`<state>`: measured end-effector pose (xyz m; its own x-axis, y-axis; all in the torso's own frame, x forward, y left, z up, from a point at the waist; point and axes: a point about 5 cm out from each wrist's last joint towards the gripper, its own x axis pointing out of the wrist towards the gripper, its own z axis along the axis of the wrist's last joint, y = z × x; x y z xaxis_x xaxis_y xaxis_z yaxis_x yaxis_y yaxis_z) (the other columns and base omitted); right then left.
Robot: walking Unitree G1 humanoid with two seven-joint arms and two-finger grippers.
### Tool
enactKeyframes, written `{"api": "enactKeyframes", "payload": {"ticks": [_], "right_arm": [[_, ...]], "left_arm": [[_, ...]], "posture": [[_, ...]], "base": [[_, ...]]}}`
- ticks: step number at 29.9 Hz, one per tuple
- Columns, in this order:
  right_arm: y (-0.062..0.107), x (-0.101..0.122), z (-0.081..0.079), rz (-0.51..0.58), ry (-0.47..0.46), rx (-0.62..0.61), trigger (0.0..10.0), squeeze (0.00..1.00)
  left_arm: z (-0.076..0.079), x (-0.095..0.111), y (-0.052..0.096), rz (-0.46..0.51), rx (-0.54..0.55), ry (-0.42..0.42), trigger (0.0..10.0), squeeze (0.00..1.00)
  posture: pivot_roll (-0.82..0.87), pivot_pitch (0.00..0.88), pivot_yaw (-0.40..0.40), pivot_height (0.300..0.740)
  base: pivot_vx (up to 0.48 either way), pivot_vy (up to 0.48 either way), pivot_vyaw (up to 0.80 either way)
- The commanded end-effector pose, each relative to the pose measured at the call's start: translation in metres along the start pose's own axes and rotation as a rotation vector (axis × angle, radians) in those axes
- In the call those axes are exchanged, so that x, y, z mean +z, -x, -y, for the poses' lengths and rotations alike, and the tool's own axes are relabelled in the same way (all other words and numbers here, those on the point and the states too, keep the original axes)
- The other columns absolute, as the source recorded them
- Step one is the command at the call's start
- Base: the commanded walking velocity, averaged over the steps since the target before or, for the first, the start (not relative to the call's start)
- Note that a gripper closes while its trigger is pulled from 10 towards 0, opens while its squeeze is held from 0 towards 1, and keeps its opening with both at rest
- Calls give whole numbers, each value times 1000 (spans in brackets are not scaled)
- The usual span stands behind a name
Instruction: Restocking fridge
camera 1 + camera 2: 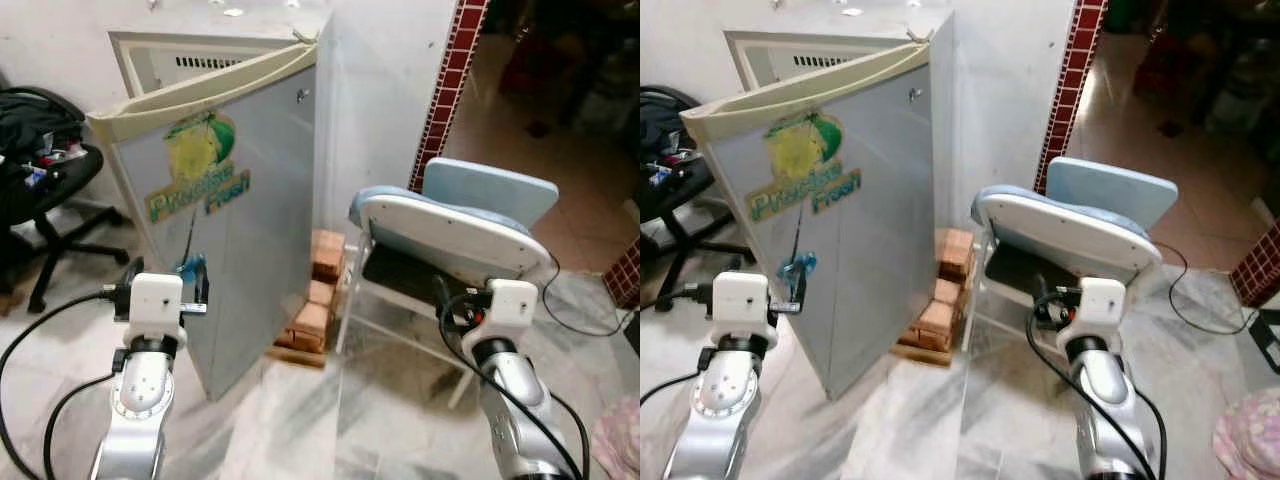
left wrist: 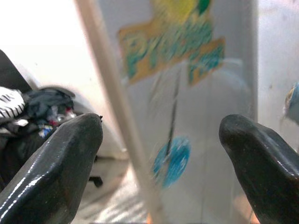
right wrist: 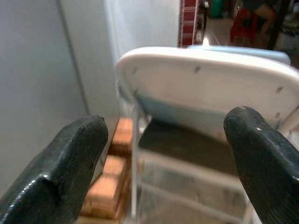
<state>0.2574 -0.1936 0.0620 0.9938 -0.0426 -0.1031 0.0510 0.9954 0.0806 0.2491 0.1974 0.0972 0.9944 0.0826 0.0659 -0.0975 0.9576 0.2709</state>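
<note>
Two grippers up and both spread wide, nothing held in either. Far left you have an office chair (image 1: pixel 45 190) piled with dark clothes, well clear of the arms. Left gripper (image 1: pixel 196 283) sits right at the free edge of the fridge door (image 1: pixel 225 220); wrist view puts that edge between the two fingers (image 2: pixel 60 163), not pinched. The door stands swung out, showing its outer face with the yellow-green sticker (image 1: pixel 200 165) and a blue design by the gripper. The fridge (image 1: pixel 200 50) is behind the door and its inside is hidden, so you cannot tell what is stocked, and no groceries are in sight. The door could be on its way open or on its way shut, so don't assume. Risks on this side: fingers slip off the thin edge and let the door swing into the arm. Middle: bricks stacked on the floor against the fridge foot, a trip point if you step in. Right: folding chair (image 1: pixel 450 240) with white back and blue seat, tilted, right gripper (image 1: pixel 1055 305) hovering just in front of its back. Push forward and you knock it over. Loose cables (image 1: pixel 560 300) trail on the marble floor (image 1: pixel 300 420), easy to catch a foot on.
</note>
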Motion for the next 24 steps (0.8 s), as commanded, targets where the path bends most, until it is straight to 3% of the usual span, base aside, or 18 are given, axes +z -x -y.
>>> {"api": "enactKeyframes", "payload": {"ticks": [1, 7, 13, 18, 24], "right_arm": [[3, 10, 8, 53, 42, -43, 10000, 0], [9, 8, 13, 36, 51, -75, 10000, 0], [11, 1, 6, 9, 46, -56, 10000, 0], [-6, 14, -5, 53, 54, -13, 10000, 0], [-15, 18, -9, 68, 54, -3, 10000, 0]], "left_arm": [[6, 0, 1, 3, -29, 21, 10000, 0], [15, -11, 6, -41, -65, 52, 10000, 0], [22, -15, 7, -54, -88, 68, 10000, 0], [22, -12, -2, -35, -92, 76, 10000, 0], [16, -11, -10, -21, -95, 59, 10000, 0]], "posture": [[29, 0, 3, 740], [6, 0, 5, 740], [4, 0, 11, 740], [1, 0, 25, 740], [15, 0, 25, 740]], "base": [[0, 480, 0], [0, 480, 0], [0, 480, -736], [0, 480, -800], [0, 480, -800]]}}
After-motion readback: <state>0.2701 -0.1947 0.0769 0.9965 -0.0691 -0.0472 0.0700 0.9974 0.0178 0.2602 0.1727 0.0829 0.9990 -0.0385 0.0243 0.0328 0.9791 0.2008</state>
